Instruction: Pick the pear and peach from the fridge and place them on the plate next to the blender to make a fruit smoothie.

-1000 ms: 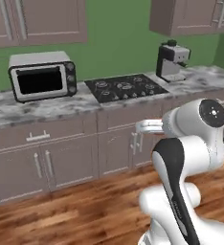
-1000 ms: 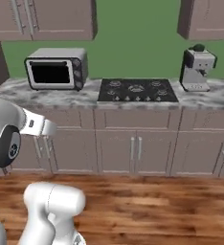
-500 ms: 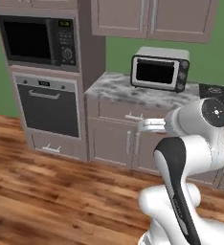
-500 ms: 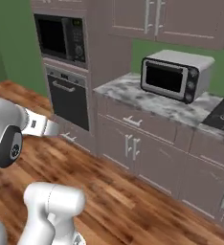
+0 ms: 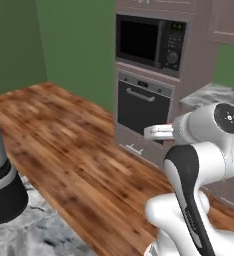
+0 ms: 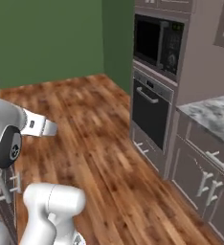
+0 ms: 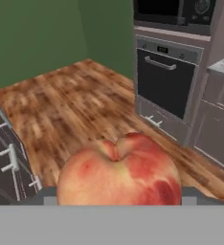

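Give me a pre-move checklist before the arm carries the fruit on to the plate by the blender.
1. Peach in the gripper: ok, it sits right at the hand camera.
2. Gripper closure on it: cannot tell, fingertips are hidden behind the fruit.
3. Blender in sight: ok, at the left base view's left edge, on a marbled counter.
4. Plate located: cannot tell.
5. Pear placed: cannot tell.
6. Clearance from wall oven: ok, open wood floor between.

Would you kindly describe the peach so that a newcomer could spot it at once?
Start at the black wall oven set in the tall cabinet column, then drop to the near foreground of the hand view. The peach sits there: round, red-orange with yellow blush and a cleft top, the one fruit in sight.
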